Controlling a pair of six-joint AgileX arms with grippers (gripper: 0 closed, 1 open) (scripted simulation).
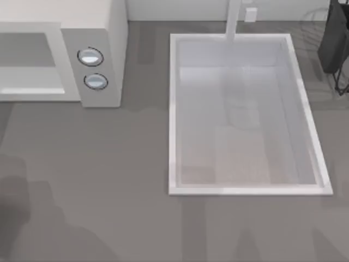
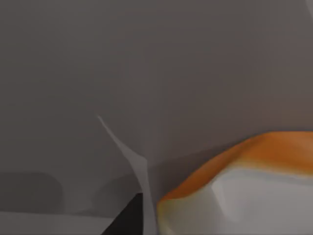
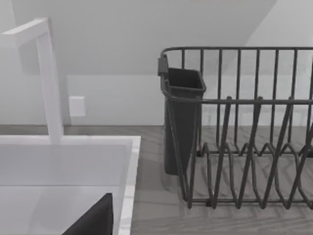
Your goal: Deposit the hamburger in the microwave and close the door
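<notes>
Close against the left wrist camera, the small round orange-brown hamburger (image 2: 254, 161) with its pale rim is seen, with a thin pale finger edge (image 2: 132, 166) just beside it; whether the left gripper's fingers are pinching the bun or merely near it cannot be told. From above, the large off-white boxy microwave (image 1: 103, 33) with two silvery-blue dials is seen at the table's left rear, its cavity apparently open, though the door itself cannot be made out. A white rectangular sink basin (image 1: 174, 109) lies at centre right, and a dark wire dish rack (image 3: 244, 137) with a dark cutlery cup (image 3: 181, 117) is faced by the right wrist camera, so the right arm is judged parked there. For this step, the bun is best kept level, carried well into the cavity, and released only once resting on its floor, so the door can be swung shut unobstructed.
</notes>
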